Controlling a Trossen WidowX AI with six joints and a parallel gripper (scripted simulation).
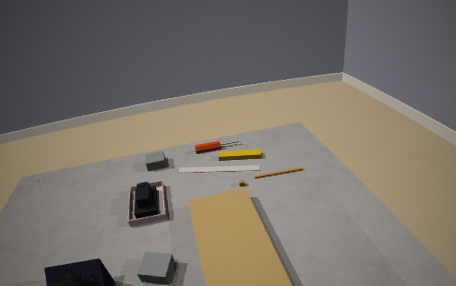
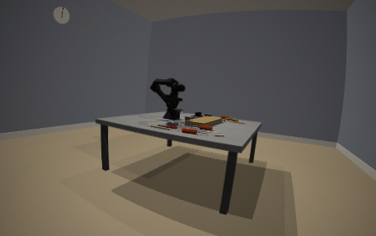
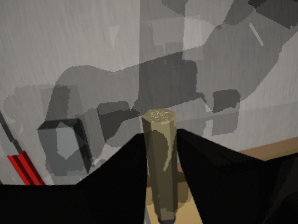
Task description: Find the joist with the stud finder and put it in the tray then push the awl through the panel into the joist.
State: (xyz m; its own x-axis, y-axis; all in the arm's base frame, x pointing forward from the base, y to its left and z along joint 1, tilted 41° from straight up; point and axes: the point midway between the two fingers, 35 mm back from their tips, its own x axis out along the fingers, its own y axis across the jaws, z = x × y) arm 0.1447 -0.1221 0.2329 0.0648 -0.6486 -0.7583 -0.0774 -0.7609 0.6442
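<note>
The awl, with a pale hexagonal wooden handle, stands between the fingers of my gripper in the wrist view. My gripper is shut on the handle; a dark collar shows at its lower end, and the tip is out of sight. The stud finder, black, sits in the tray. The floor panel is a tan board right of the tray in the top view. The joist is hidden. No hole can be made out in the visible part of the panel.
Two grey blocks stand near the tray. Behind the panel lie a red-orange screwdriver, a yellow bar, a white strip, a pencil and a small orange cube. Orange-handled tools lie near the table's front edge.
</note>
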